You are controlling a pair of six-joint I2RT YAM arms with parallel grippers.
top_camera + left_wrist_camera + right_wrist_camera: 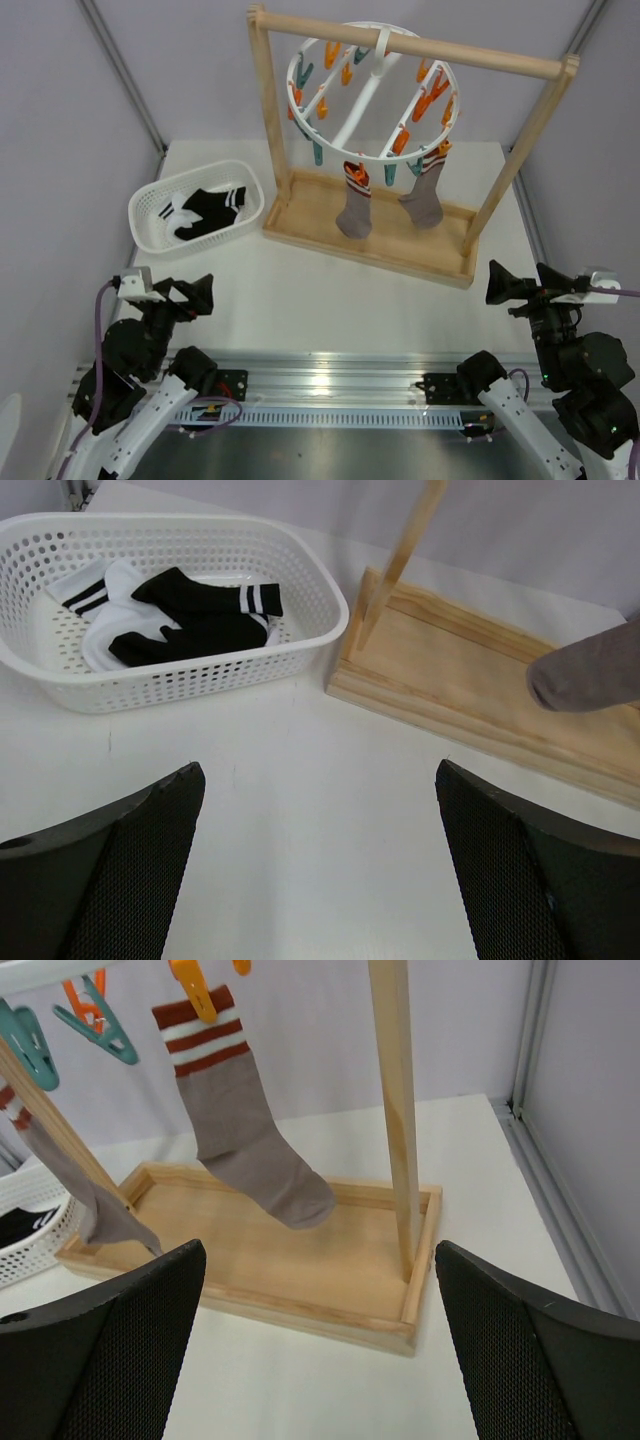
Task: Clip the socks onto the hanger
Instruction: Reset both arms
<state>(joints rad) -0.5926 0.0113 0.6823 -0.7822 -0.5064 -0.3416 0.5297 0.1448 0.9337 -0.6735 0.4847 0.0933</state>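
Observation:
The round white hanger (372, 155) with orange and teal clips hangs from the wooden rack's top bar. Two taupe socks hang from its front clips: the left sock (355, 205) and the right sock (426, 190). In the right wrist view the right sock (250, 1150) hangs from an orange clip (193, 987), and the left sock (90, 1200) shows at the left. The left wrist view shows one sock's toe (590, 670). My left gripper (320, 860) is open and empty near the table's front left. My right gripper (320, 1345) is open and empty at the front right.
The wooden frame rack (370, 240) stands at the back middle on its tray base (300, 1290). A white mesh basket (150, 235) with black and white socks (200, 615) sits at the back left. A metal rail (330, 385) runs along the near edge.

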